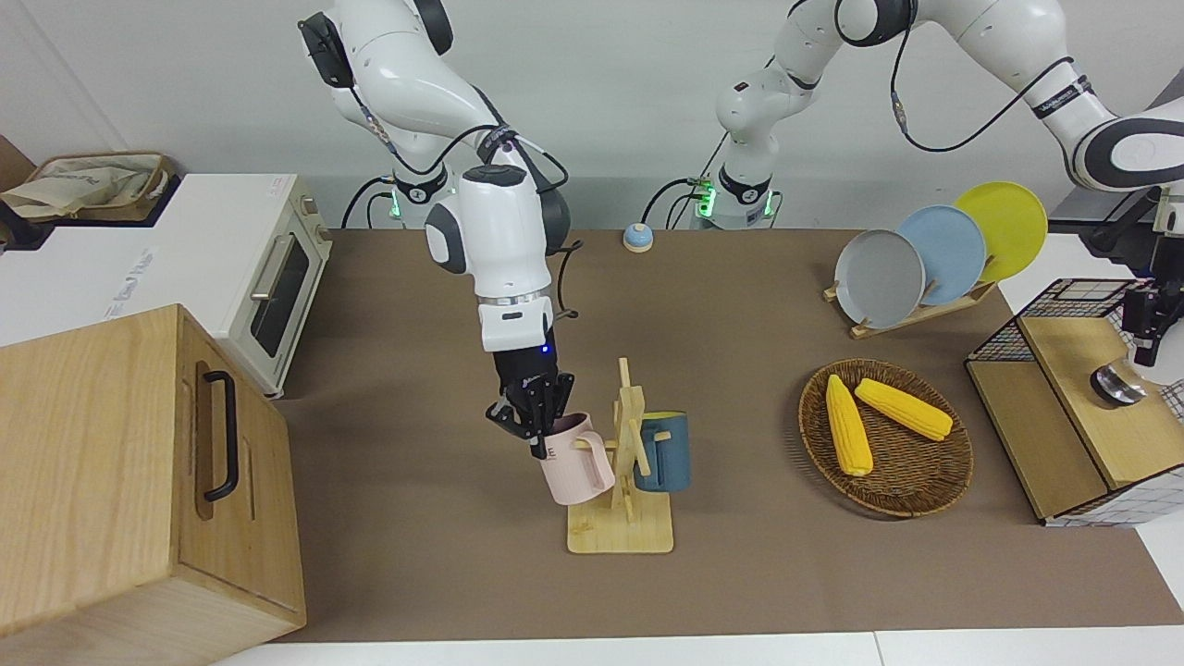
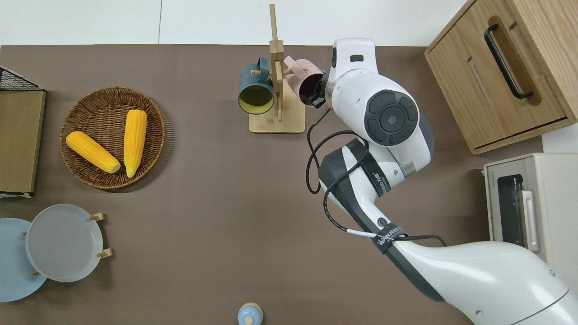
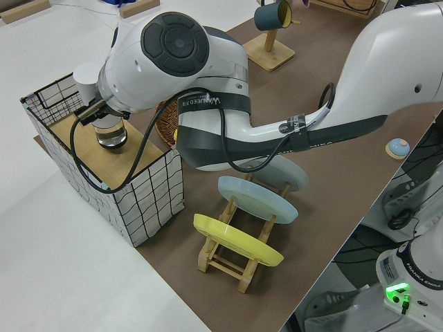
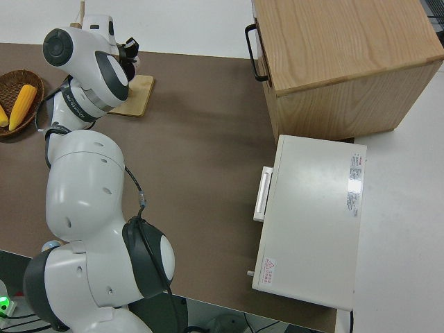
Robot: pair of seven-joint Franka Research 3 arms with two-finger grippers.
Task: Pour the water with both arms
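Right gripper (image 1: 536, 427) pinch on rim of pink mug (image 1: 581, 467): one finger inside, one outside. Mug tilted, hung on peg of wooden mug rack (image 1: 620, 535). Left gripper (image 1: 1147, 347) over wood lid of wire crate (image 3: 149, 200), holding 1 small cup (image 3: 111, 130).

Clock dirs from rack, overhead view, nearest robots first:
- 6 o'clock: 1 small blue bell (image 1: 637, 238), at table edge.
- approx 8: 3 plates on stand: grey (image 1: 879, 277), blue (image 1: 948, 250), yellow (image 1: 1008, 222).
- approx 4: 1 toaster oven (image 1: 277, 277).
- 8–9: 1 wicker basket (image 1: 888, 499) w/ 2 corn cobs (image 1: 848, 427) (image 1: 905, 409).
- On rack: 2 mugs total, 2nd one blue mug (image 1: 668, 453).
- 3: 1 wooden cabinet (image 1: 111, 462).
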